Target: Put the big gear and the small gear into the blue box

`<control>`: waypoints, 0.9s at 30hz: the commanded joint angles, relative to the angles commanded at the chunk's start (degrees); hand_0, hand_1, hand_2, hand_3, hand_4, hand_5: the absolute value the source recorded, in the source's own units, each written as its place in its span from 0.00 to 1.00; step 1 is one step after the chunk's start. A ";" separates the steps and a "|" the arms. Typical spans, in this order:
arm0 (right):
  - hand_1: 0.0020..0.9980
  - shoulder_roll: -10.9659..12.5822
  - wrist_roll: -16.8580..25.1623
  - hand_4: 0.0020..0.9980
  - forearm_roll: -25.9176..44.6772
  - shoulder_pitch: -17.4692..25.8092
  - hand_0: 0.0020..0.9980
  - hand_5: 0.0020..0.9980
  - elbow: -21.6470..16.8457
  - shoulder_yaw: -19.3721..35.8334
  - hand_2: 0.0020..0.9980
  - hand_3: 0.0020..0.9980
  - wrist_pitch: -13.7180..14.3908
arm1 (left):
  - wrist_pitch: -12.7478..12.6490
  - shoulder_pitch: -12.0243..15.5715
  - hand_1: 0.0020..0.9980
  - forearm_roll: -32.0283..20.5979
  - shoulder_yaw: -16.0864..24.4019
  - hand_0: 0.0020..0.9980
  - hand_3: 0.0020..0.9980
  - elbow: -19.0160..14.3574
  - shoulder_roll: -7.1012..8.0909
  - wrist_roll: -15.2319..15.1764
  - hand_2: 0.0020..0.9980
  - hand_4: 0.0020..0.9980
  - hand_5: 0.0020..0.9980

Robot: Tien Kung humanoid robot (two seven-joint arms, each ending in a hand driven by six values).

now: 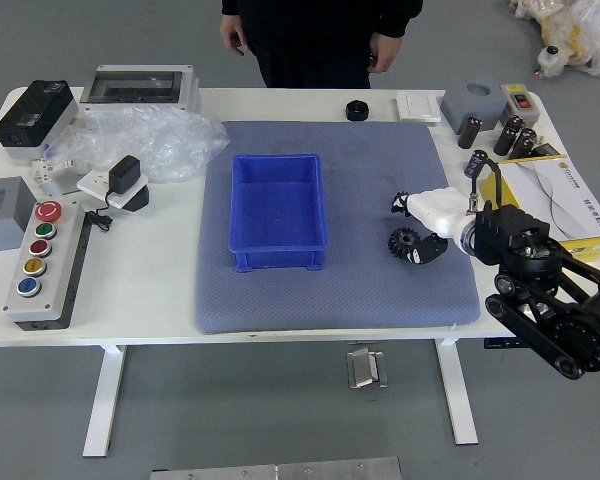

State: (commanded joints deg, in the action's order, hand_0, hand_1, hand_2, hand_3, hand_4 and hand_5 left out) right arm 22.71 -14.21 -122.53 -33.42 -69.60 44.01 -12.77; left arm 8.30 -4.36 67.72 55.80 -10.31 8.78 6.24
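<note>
the big gear point(403, 242) lies flat on the grey-blue mat point(340, 305), partly covered from 3 o'clock by the robot's right hand point(440, 212). the small gear is harder to place: at the hand's 10 o'clock, dark shapes bunch together, and i cannot tell gear from fingertip there. the fingers are fairly wide, with the dark thumb point(429, 249) reaching over the big gear's edge at its 4 o'clock and the others pointing towards 10; no firm grip shows.

the blue box point(278, 262) sits upright on the mat at the big gear's 9 o'clock, well apart from it, and no gear shows inside. so the job seems to be at its start: the reach is made, but both gears are left to pick up and drop in (the big one, closest to the thumb, is my guess for first).

further out, the right arm point(540, 300) comes in from 4 o'clock. the black roll point(357, 110) stands past the mat's far edge, at 11 o'clock from the gear. beyond it, towards 12, a person point(320, 35) stands with both hands hanging off the table, handling nothing.
</note>
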 joint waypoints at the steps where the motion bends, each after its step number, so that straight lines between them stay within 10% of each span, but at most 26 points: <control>1: 0.66 -0.02 0.20 0.85 0.08 -0.01 0.74 0.24 0.36 -0.04 0.75 0.83 0.23 | 0.00 -0.01 0.82 -0.01 0.00 0.85 0.82 0.00 -0.01 -0.01 0.80 0.68 0.30; 27: 0.59 -0.79 1.79 0.83 1.80 -0.11 0.70 0.26 4.41 -1.28 0.64 0.68 2.42 | -0.08 -0.20 0.82 -0.21 -0.09 0.85 0.82 0.00 -0.04 -0.10 0.80 0.68 0.30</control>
State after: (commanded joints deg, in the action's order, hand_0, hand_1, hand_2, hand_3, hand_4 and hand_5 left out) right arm 21.92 -12.42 -120.73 -33.53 -65.19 42.72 -10.35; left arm 8.23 -4.56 67.51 55.72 -10.31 8.74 6.14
